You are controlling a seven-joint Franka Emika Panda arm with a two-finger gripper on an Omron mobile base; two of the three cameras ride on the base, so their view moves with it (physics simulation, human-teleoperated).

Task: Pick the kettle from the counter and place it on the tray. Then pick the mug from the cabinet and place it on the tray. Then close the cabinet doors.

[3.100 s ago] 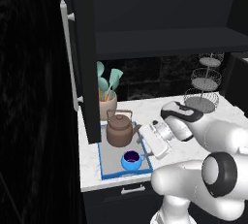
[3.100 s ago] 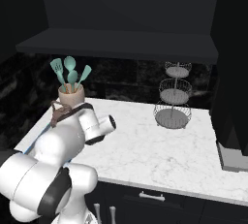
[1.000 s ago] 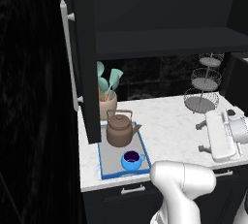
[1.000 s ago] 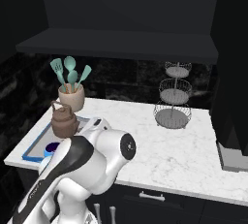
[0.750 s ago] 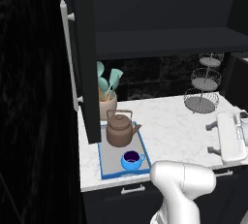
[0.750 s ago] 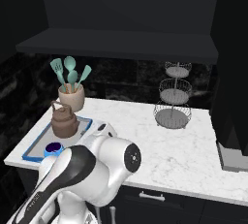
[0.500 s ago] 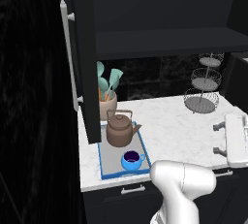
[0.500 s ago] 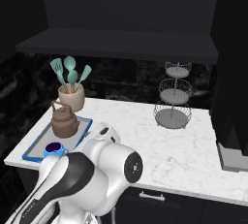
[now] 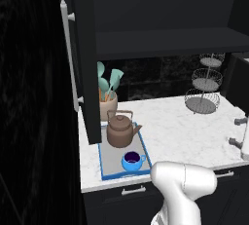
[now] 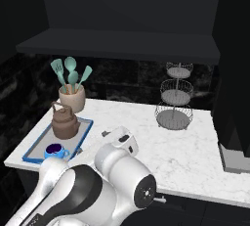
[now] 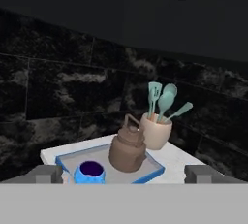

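The brown kettle [image 9: 120, 130] [image 10: 64, 122] [image 11: 127, 149] stands on the blue-rimmed tray [image 9: 102, 163] [image 10: 35, 146] [image 11: 68, 161] at the left end of the counter [image 9: 185, 131] [image 10: 195, 149]. The blue mug [image 9: 132, 160] [image 10: 54, 150] [image 11: 90, 172] sits on the tray in front of it. My gripper [image 9: 237, 131] [image 11: 124, 173] is open and holds nothing. It hovers at the counter's right front, far from the tray and pointing towards it. The cabinet [image 9: 165, 41] [image 10: 117, 41] stands open, with its left door [image 9: 81, 58] swung out above the tray and its right door [image 10: 234, 68] out on the right.
A beige pot of teal utensils [image 9: 108, 103] [image 10: 72, 97] [image 11: 156, 131] stands right behind the tray. A tiered wire basket stand [image 9: 204, 90] [image 10: 175, 98] is at the back right. My arm's white bulk [image 9: 182, 185] [image 10: 97, 186] fills the front. Black tiled wall lies behind.
My hand has swung farther right along the counter's front, almost out of the left base view. The kettle, mug and tray have not moved. The gripper stays open.
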